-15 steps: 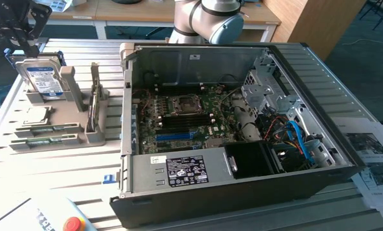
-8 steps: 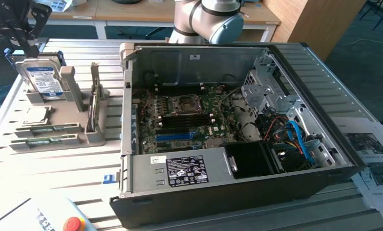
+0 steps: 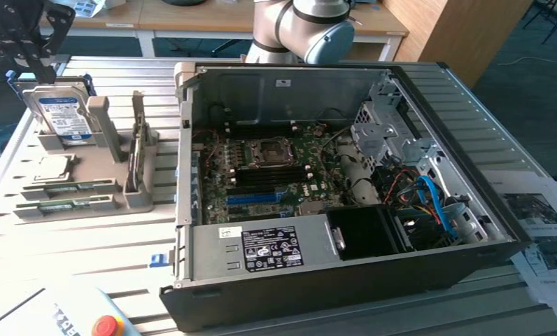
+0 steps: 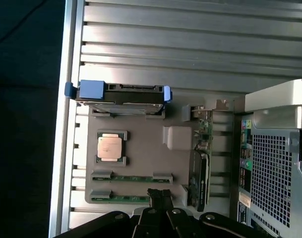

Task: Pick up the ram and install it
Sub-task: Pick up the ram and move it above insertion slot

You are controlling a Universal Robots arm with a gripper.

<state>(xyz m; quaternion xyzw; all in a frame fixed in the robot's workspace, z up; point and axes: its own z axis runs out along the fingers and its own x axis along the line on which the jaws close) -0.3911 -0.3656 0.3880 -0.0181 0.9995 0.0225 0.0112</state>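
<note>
Ram (image 4: 122, 198) lying in grey holder (image 4: 141, 148), apart below jaws, jaws closed together, holding nothing

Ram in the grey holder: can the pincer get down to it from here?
Likely yes. Both ram sticks lie uncovered in the grey holder, with nothing over them, and the pincer hangs above that holder. The upright hard drive stands apart from them.

Soft daylight falls on the table (image 3: 82, 231), and its pale slats look bright at the exterior view's left. Inside the open computer case (image 3: 259, 91) it is dimmer, with deep shadow in the near corner at the exterior view's right. In the wrist view the slats are mostly silvery grey, and the pincer (image 4: 159, 198) is a black shape with some detail.
</note>
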